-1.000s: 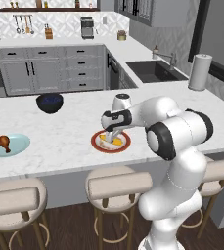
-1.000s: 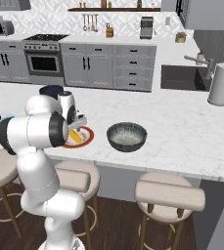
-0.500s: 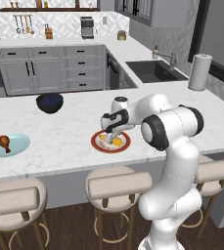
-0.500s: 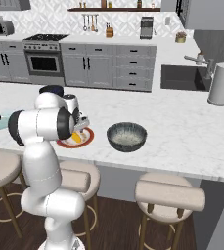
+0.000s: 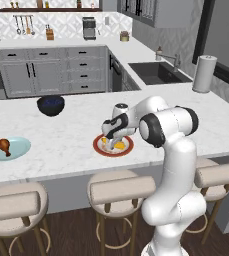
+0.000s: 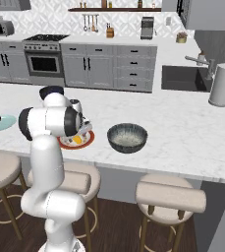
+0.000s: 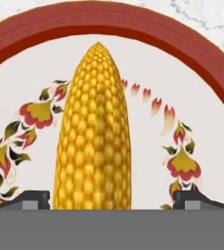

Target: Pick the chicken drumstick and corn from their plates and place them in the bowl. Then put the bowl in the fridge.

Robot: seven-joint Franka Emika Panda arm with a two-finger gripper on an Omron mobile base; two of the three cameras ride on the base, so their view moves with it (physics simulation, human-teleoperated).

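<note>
Gripper (image 7: 111, 200) low over the cream plate with the wide red-orange rim (image 7: 191, 46), jaws spread wide, one dark fingertip (image 7: 33, 199) on either side of the short yellow corn cob (image 7: 96, 141). Nothing held yet. Cob lies flat on the plate, lengthwise between the tips, tapered end pointing away from the hand.

Round grey-blue mottled bowl with pale inside (image 6: 127, 137) sits just right of this plate. Reddish-brown chicken drumstick (image 5: 4, 145) rests on the pale light-blue plate (image 5: 19, 149), far left on the white marble counter (image 5: 66, 135).

Risks, as judged:
- Cob is round; closing off-centre could roll it or squeeze it out.
- Descending too far would press tips into the plate.
- Gripping near the tapered end may let it slip during transfer.
</note>
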